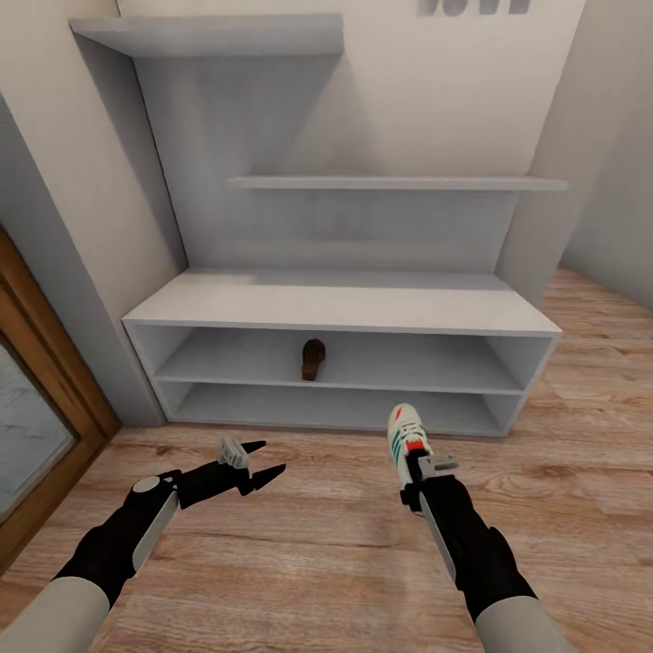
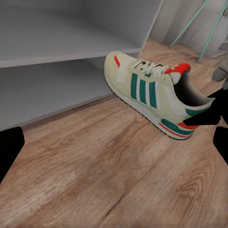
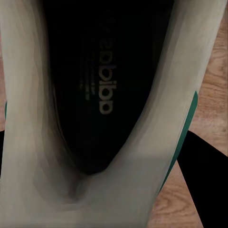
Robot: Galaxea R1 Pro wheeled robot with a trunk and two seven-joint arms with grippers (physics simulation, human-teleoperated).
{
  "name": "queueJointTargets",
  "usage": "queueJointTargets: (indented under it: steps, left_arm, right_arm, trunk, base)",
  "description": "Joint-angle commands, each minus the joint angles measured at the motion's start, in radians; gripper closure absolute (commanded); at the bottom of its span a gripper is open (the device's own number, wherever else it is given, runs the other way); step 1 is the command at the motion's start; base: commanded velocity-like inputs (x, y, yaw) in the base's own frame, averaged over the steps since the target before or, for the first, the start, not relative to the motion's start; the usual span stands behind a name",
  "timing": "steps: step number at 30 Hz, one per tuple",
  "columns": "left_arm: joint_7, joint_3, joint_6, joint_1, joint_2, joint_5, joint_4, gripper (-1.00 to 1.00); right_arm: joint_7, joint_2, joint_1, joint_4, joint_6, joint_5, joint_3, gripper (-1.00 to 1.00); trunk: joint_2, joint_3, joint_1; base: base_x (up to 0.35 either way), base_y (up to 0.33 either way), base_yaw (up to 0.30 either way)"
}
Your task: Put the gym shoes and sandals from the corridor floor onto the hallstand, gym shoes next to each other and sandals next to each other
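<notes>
One white gym shoe (image 1: 405, 435) with green stripes is low over the corridor floor (image 1: 317, 544), toe toward the hallstand (image 1: 345, 304). My right gripper (image 1: 426, 467) is shut on its heel collar. The right wrist view looks into the shoe's dark inside (image 3: 104, 95). In the left wrist view the same gym shoe (image 2: 152, 92) hangs just in front of the lowest cubby. One brown sandal (image 1: 313, 359) rests in the upper cubby tier, near the middle. My left gripper (image 1: 263, 458) hangs open and empty above the floor, left of the shoe.
Two slab shelves (image 1: 399, 182) hang above the bench top. A wooden door frame with glass (image 1: 36, 399) runs along the left. Thin teal legs (image 2: 209, 28) stand beyond the rack's end. Bare plank floor stretches in front of the rack.
</notes>
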Motion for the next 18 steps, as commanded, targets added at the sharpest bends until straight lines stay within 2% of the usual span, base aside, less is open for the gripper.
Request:
queueJointTargets:
  steps: [1,14,18]
  left_arm:
    - [-0.001,-0.004,0.005,0.0,0.001,0.009,0.0,-1.0]
    - [-0.001,-0.003,0.005,-0.001,0.001,0.009,0.0,-1.0]
    - [-0.002,-0.004,0.005,-0.001,0.001,0.009,0.0,-1.0]
  right_arm:
    - [-0.001,0.0,0.0,-0.001,0.005,0.006,0.001,1.0]
    - [-0.001,-0.003,-0.001,-0.004,0.003,0.003,-0.002,1.0]
    - [-0.001,-0.003,-0.001,-0.004,0.003,0.003,-0.002,1.0]
  trunk:
    - [0.0,-0.001,0.0]
    - [0.0,-0.001,0.0]
    - [0.0,-0.001,0.0]
  base:
    - [0.0,0.004,0.0]
    - [0.008,0.005,0.0]
    - [0.128,0.177,0.0]
